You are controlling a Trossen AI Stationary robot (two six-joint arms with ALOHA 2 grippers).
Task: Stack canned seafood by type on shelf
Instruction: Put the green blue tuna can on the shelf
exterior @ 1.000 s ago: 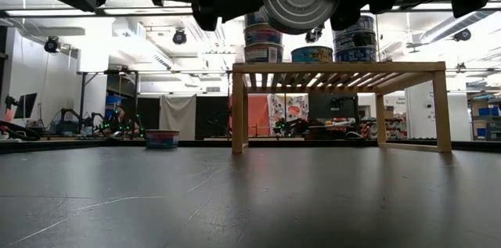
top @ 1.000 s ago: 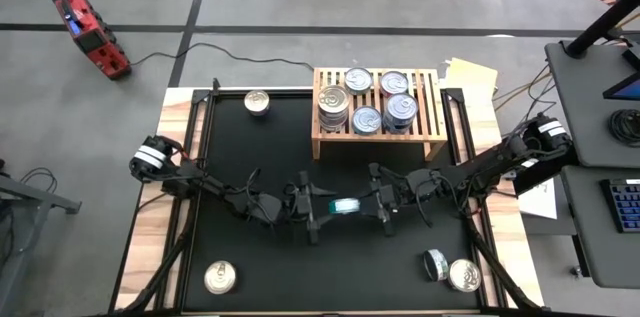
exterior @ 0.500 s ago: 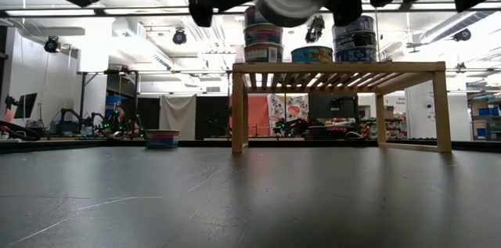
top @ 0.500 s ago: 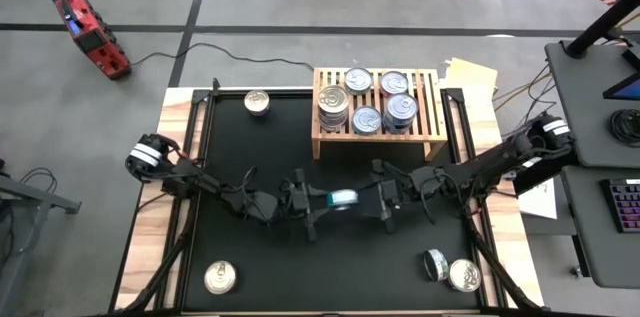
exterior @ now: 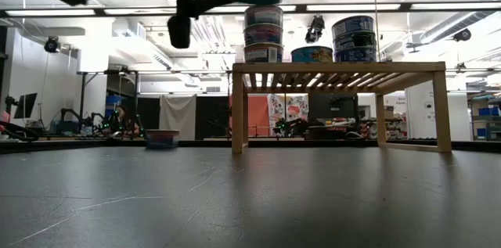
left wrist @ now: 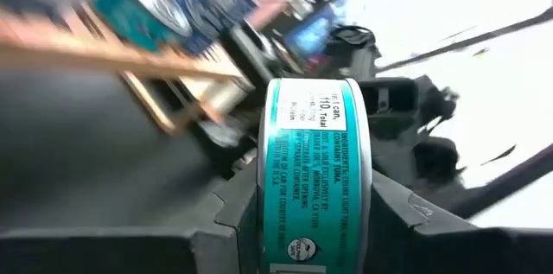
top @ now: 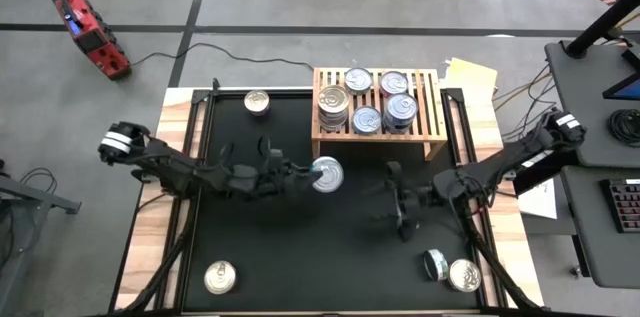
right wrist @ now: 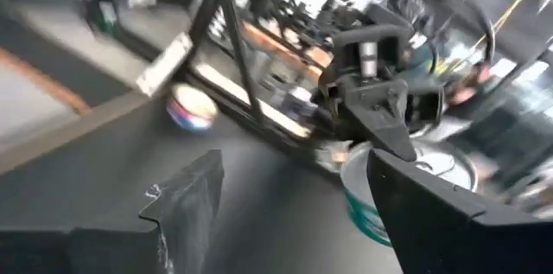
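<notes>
Stacks of cans already stand on the shelf [top: 378, 107] at the table's far edge, the left end effector [top: 312, 175] is clamped on a teal can [top: 327, 174] near it, the right end effector [top: 392, 202] stands apart and empty, and four cans [top: 221, 278] remain near the table's corners.

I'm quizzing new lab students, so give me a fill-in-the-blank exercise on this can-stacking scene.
1. The teal-labelled can is held by the ____ tool.
2. The right tool is ____ and holds nothing.
3. The stacked cans stand on top of the ____ shelf.
4. The lone can at the mat's far edge lies to the shelf's ____.

Missing words: left; open; wooden; left
</notes>
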